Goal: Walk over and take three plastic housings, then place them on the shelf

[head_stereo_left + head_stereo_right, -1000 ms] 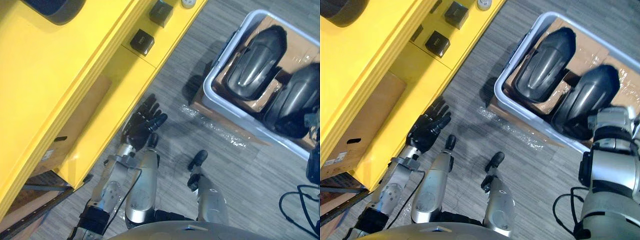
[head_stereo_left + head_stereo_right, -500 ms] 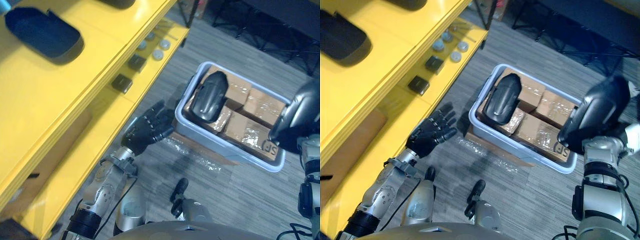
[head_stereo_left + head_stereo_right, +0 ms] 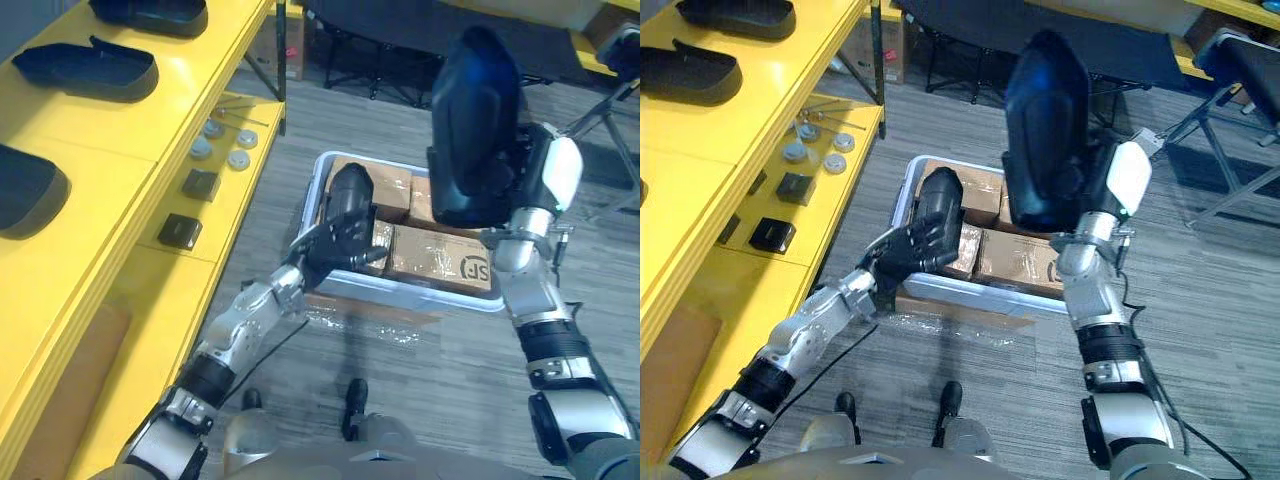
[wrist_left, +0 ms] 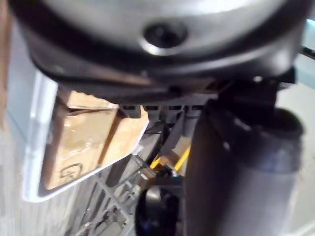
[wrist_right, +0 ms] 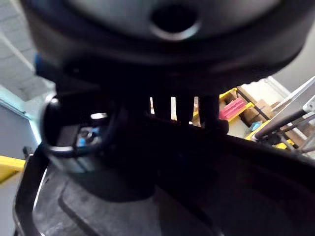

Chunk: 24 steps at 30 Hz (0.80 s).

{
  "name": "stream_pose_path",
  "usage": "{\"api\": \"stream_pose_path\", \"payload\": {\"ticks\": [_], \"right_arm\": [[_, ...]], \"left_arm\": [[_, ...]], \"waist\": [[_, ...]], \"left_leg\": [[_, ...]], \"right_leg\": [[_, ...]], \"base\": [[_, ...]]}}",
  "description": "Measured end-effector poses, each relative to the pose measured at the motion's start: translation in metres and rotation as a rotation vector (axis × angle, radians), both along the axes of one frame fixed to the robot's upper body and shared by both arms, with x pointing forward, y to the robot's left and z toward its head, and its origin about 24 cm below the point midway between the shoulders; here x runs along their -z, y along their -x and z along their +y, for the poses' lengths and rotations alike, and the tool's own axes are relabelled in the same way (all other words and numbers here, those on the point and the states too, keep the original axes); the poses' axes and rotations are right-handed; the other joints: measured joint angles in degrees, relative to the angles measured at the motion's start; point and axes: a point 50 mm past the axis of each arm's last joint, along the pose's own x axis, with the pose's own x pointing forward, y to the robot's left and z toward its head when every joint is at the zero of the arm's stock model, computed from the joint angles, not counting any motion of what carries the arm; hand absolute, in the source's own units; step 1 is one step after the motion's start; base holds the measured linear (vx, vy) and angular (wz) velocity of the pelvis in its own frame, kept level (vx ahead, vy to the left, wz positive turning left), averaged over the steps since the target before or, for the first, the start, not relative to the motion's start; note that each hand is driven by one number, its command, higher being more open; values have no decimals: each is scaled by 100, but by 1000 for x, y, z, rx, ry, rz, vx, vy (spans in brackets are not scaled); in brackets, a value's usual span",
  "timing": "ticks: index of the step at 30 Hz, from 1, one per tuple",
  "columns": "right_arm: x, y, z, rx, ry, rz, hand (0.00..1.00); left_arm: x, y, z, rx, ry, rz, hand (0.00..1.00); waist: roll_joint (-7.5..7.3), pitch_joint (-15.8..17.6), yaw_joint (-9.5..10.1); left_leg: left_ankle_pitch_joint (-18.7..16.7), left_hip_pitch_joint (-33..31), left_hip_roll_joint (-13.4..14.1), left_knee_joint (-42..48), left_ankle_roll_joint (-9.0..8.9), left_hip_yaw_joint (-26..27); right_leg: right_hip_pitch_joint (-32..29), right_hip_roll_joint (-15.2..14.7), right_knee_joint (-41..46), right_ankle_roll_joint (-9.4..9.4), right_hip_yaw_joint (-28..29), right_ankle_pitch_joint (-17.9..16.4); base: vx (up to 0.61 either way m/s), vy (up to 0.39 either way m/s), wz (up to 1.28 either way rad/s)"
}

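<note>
Shelf [image 3: 120, 130]: yellow, from nine to eleven o'clock; I count three dark shelf housings [image 3: 85, 65] on it.
Bin [image 3: 430, 297]: grey, at twelve, lined with cardboard boxes [image 3: 440, 262].
Raised housing [image 3: 472, 110]: at one o'clock, clear of the bin, clasped by my right hand [image 3: 518, 170].
Bin housing [image 3: 349, 200]: at the bin's nine o'clock side.
Left hand [image 3: 335, 248]: beside the bin housing; I cannot tell whether it grips.
Progress: I judge one housing lifted and not yet shelved.
</note>
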Motion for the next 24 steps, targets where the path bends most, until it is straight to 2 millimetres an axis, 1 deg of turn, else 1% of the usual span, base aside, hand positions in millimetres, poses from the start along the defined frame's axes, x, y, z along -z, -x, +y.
{"api": "stream_pose_path", "payload": {"ticks": [4, 6, 7, 8, 11, 15, 21, 24], "right_arm": [[4, 7, 27, -99, -55, -47, 0], [4, 14, 42, -165, -74, -80, 0], [4, 14, 44, -173, -77, -85, 0], [3, 14, 51, -205, -86, -98, 0], [-1, 16, 64, -269, -96, -126, 0], [-9, 20, 77, -326, -158, -172, 0], [-4, 20, 84, -367, -193, -153, 0], [0, 22, 91, -399, -196, -130, 0]], "left_arm": [[-22, 0, -14, -74, 114, -74, 100], [-38, 1, -21, -119, 185, -122, 100], [-39, 1, -21, -124, 189, -125, 100], [-42, 1, -22, -138, 199, -135, 100], [-42, 2, -24, -156, 173, -139, 100], [-41, 1, -24, -168, 171, -128, 100], [-38, 1, -22, -193, 163, -109, 100], [-31, -1, -21, -208, 148, -81, 100]], "waist": [[51, -128, -41], [145, -225, -75], [154, -240, -81], [200, -311, -108], [280, -394, -133], [324, -421, -150], [378, -464, -164], [407, -499, -162]], "left_leg": [[-35, 139, -52, -16, 25, 93], [-48, 245, -68, -50, 30, 126], [-48, 248, -71, -51, 30, 131], [-48, 251, -77, -55, 31, 143], [-43, 267, -65, -67, 23, 186], [-27, 351, -50, -117, 6, 227], [-9, 383, -62, -173, 9, 253], [1, 427, -74, -249, 15, 254]], "right_leg": [[44, -33, 2, 5, 114, 3], [115, -40, 2, 4, 123, 2], [114, -39, 2, 5, 126, 2], [110, -36, 0, 1, 128, 0], [95, -15, -5, -15, 134, -12], [96, 6, -8, -32, 185, -19], [92, 6, -10, -36, 208, -6], [104, 4, -10, -40, 180, 8]], "base": [[-39, 25, -16], [-56, 16, -7], [-72, 8, -8], [-55, -4, -4], [-56, -12, -5], [-37, -17, -9], [-2, 4, -3], [0, 0, 0]]}}
